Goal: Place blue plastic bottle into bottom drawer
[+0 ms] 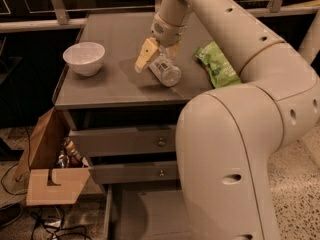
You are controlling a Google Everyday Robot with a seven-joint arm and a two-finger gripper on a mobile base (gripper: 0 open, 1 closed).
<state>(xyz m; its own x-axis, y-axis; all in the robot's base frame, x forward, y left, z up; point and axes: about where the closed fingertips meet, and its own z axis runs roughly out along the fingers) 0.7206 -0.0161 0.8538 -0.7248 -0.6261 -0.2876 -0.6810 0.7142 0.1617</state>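
Note:
The blue plastic bottle is clear and lies on its side on the grey cabinet top, near the middle. My gripper reaches down from the back, open, with its tan fingers astride the bottle's far end. The bottle still rests on the top. The bottom drawer is pulled out at the foot of the cabinet, a shallow grey tray partly hidden by my arm.
A white bowl stands at the left of the cabinet top and a green snack bag lies at the right. Two upper drawers with small knobs sit slightly open. A cardboard box with items stands on the floor at the left.

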